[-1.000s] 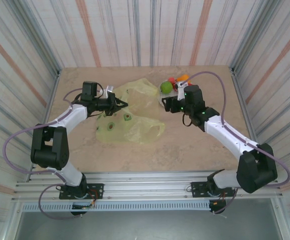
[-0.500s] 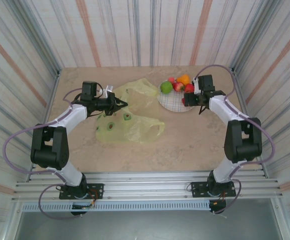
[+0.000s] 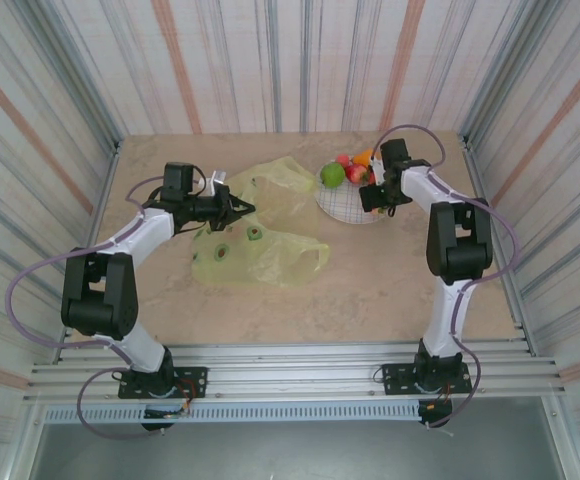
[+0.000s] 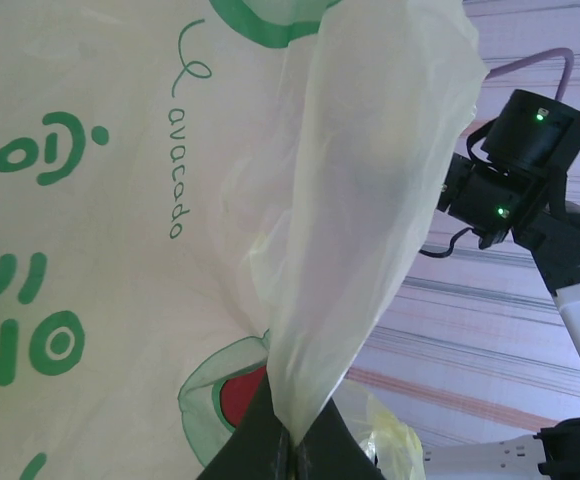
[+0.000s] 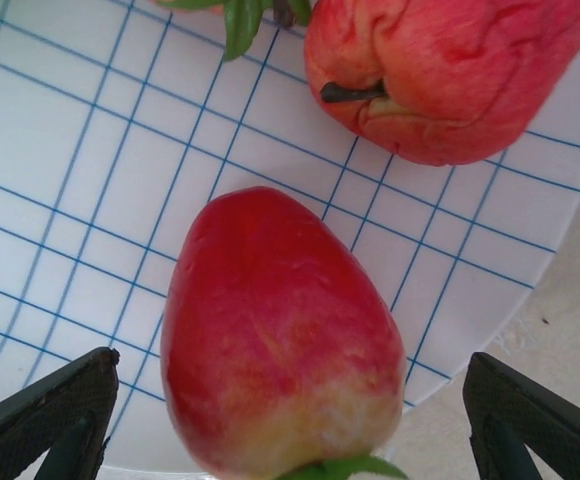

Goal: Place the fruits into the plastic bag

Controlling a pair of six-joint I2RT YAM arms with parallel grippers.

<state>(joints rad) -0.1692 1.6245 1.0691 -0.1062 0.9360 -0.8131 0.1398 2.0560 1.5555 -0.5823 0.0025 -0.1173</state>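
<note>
The yellow-green plastic bag (image 3: 260,245) lies crumpled at the table's middle left. My left gripper (image 3: 244,210) is shut on a raised fold of the plastic bag (image 4: 120,200), and the film is pinched between the left gripper's (image 4: 295,445) dark fingertips. Fruits sit on the white grid plate (image 3: 355,210): a green apple (image 3: 332,175), a red fruit (image 3: 357,174) and an orange (image 3: 366,157). My right gripper (image 3: 372,193) hovers over the plate's right side. In the right wrist view the right gripper (image 5: 288,365) stands open, its fingers (image 5: 50,420) apart on either side of a red fruit (image 5: 280,330) without touching it.
A second red fruit (image 5: 440,70) with a stem lies just beyond on the plate (image 5: 90,150). The plate's rim and bare table (image 5: 570,300) are at the right. Striped walls enclose the table on three sides (image 3: 290,60).
My right arm has swung from near the bag to the plate's right side and dropped over the red fruit. The left gripper and the bag have not moved.
</note>
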